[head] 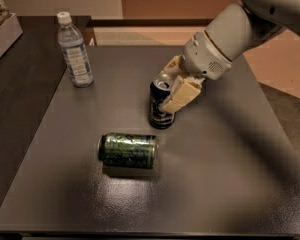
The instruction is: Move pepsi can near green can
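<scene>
Two cans, one bottle and one gripper on a dark table

Camera view, sole view on record.

Item 1. The pepsi can [160, 110], dark with a silver top and a pale logo patch low on its side, is seen upright near the middle of the table [230, 159]. Whether its base rests on the surface or is held just clear of it cannot be told.

Item 2. The gripper [165, 90] is carried on a white arm [230, 34] that enters from the upper right. Its cream fingers [182, 93] are opening around the upper part of the pepsi can, one on the near side and one behind, letting go of the can.

Item 3. The green can [129, 150] is laid on its side, its black rim end turned to the left. It is placed in front of the pepsi can and slightly to its left; the two are near each other but not touching.

Item 4. A water bottle [76, 51] with a white cap is stood upright at the far left of the table, well apart from both cans.

Item 5. A box [2, 26] is partly shown at the upper left edge.
</scene>
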### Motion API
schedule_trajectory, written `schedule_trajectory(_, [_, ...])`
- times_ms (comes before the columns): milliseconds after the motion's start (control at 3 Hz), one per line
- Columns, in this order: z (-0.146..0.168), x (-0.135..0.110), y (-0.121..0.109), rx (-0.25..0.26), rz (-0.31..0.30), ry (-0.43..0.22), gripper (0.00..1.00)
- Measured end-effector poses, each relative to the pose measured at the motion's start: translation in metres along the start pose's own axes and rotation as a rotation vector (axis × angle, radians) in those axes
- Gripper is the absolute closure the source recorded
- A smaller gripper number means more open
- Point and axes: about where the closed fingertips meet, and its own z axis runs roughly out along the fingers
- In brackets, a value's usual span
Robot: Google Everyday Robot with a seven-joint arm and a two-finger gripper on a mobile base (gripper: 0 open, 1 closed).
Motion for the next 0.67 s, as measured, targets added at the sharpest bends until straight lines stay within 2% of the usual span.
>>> schedule_trajectory(667, [0.0087,-0.003,0.0083,-0.039,-0.012,0.001,0.13])
